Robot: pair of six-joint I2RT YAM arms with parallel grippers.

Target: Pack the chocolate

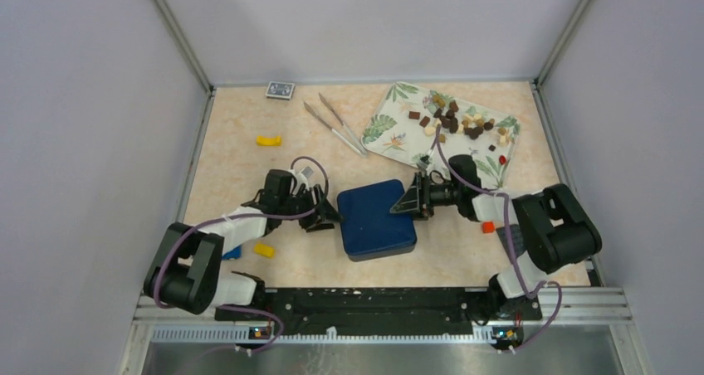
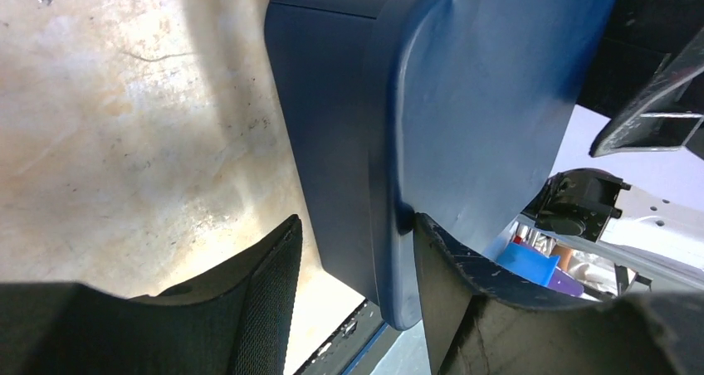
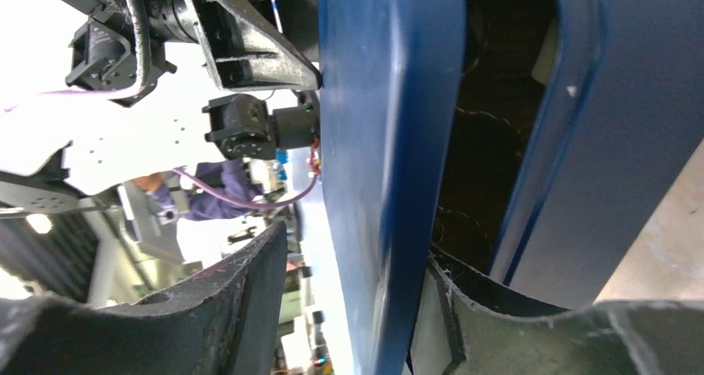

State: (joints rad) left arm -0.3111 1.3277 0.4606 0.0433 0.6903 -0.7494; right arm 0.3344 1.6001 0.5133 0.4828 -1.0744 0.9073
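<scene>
REMOTE DESK: My right claw point(image 3: 357, 242) stands parted astride the raised edge of the lid point(image 3: 390, 143) of one blue box point(image 1: 375, 219), with a gap showing between one finger and the lid. My left claw point(image 2: 357, 219), likewise parted, straddles the box's opposite side, one finger touching the lid, the other just clear of the wall.

Only the right wrist view shows the lid ajar, a dark hollow behind it; from above the box looks shut. Only the overhead view shows the chocolate point(image 1: 455, 119), heaped on one leaf-print tray point(image 1: 390, 122) at the far right of the table point(image 1: 241, 168), well apart from the box, its pieces too small to count.

Also there:
- one pair of tongs point(image 1: 336, 124)
- two yellow bricks point(image 1: 268, 140)
- one blue brick point(image 1: 232, 251)
- one orange brick point(image 1: 488, 226)
- one red brick point(image 1: 503, 158), on the tray
- one card pack point(image 1: 281, 90), its print too small to read
</scene>
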